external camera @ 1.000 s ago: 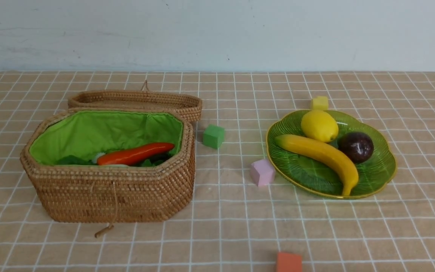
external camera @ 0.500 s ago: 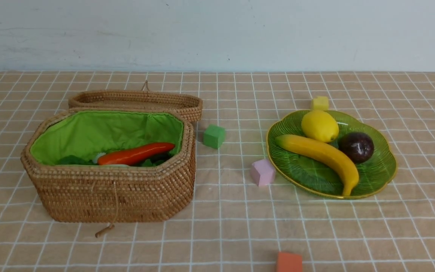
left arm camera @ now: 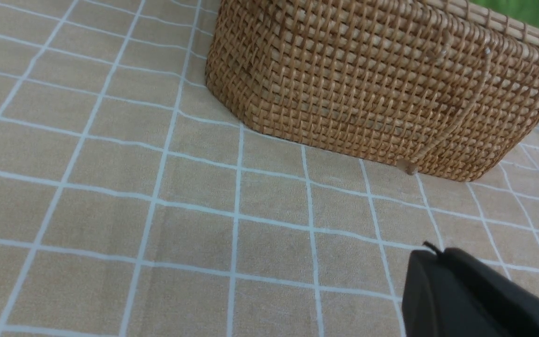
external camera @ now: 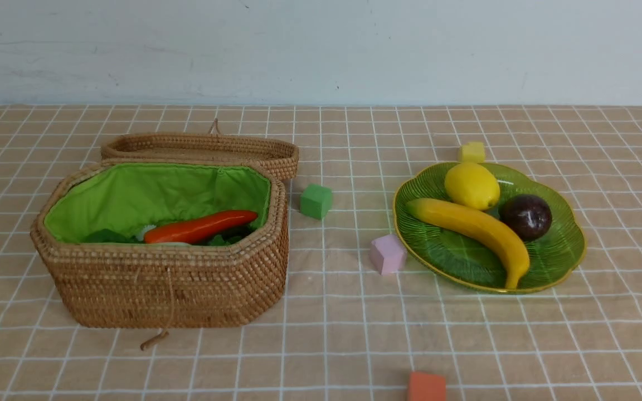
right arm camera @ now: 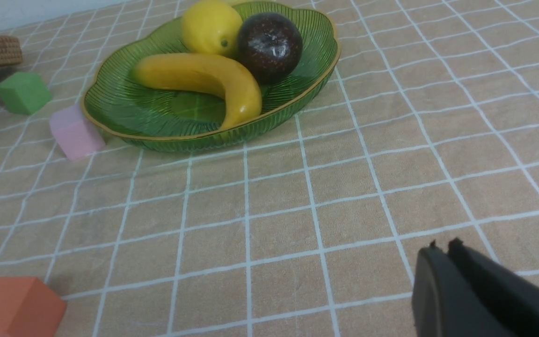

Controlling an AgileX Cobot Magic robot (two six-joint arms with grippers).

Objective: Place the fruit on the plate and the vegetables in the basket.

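The lemon (external camera: 471, 185), banana (external camera: 474, 228) and mangosteen (external camera: 525, 216) lie on the green glass plate (external camera: 560, 253) at the right. The open wicker basket (external camera: 170, 278) stands at the left with the red chili pepper and green leaves inside; the eggplant and radish are mostly hidden. Neither gripper shows in the front view. My left gripper (left arm camera: 439, 252) is shut and empty above the cloth, near the basket's (left arm camera: 367, 84) front wall. My right gripper (right arm camera: 442, 245) is shut and empty, well short of the plate (right arm camera: 260, 128).
Foam cubes lie on the checked cloth: green (external camera: 315, 201) between basket and plate, pink (external camera: 387, 254) beside the plate's left rim, yellow (external camera: 472, 151) behind the plate, orange (external camera: 426, 386) at the front edge. The basket's lid (external camera: 198, 147) lies open behind it.
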